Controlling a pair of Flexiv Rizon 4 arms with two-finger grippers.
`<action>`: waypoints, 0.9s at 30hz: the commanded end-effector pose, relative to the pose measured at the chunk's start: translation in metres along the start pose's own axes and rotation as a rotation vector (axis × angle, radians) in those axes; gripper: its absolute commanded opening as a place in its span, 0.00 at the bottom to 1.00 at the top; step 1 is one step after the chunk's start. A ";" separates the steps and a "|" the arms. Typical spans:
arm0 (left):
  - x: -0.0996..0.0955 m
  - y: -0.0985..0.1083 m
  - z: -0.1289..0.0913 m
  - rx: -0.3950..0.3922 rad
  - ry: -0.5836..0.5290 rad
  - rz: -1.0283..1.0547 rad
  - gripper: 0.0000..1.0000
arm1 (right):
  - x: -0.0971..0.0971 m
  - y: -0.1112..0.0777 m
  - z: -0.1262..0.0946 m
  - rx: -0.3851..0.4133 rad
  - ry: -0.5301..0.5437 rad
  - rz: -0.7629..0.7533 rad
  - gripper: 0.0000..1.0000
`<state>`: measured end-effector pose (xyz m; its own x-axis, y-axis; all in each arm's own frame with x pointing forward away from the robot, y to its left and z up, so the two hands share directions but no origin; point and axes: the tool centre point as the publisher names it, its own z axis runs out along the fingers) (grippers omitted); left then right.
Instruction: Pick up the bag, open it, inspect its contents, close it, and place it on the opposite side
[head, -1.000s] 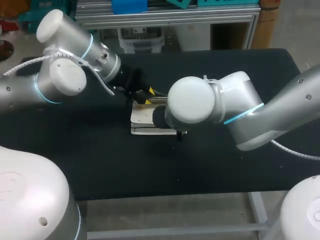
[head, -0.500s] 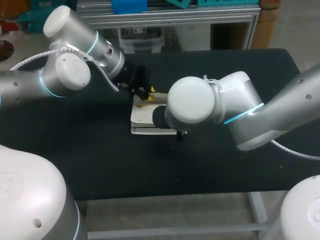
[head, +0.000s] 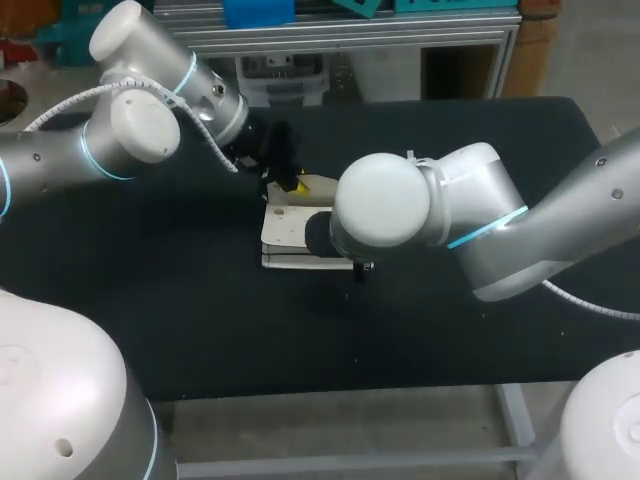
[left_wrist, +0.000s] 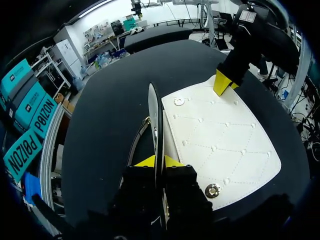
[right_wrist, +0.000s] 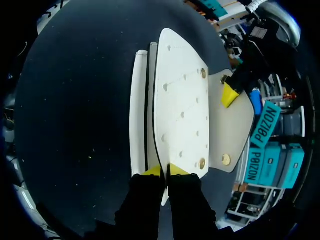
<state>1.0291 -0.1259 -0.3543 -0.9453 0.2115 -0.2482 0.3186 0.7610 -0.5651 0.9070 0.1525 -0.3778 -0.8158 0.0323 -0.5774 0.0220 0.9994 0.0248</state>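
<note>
Our left tool pinches the flap upright while our right tool clamps the edge of the bag, likely anchoring it on the counter for inspection.

Left hand farther back, flap of the bag higher.

One bag, one left hand, one right hand.

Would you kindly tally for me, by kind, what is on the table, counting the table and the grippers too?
White bag: 1
Grippers, the left gripper and the right gripper, both clamping the bag's edges: 2
Black table: 1
Total: 4
</note>
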 end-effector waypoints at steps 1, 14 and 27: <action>-0.007 0.002 -0.004 0.026 0.018 -0.001 0.00 | 0.001 0.000 0.002 0.000 -0.004 0.001 0.00; -0.011 -0.018 -0.026 0.049 -0.006 0.016 0.00 | -0.012 -0.001 -0.025 -0.005 -0.036 0.028 1.00; -0.028 -0.032 -0.069 0.021 -0.133 -0.097 0.00 | -0.046 -0.003 -0.089 -0.028 -0.077 0.093 1.00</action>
<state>1.0478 -0.1177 -0.2835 -0.9555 0.0727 -0.2857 0.2386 0.7601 -0.6045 0.9004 0.1529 -0.2960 -0.7558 0.1280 -0.6422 0.0783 0.9913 0.1055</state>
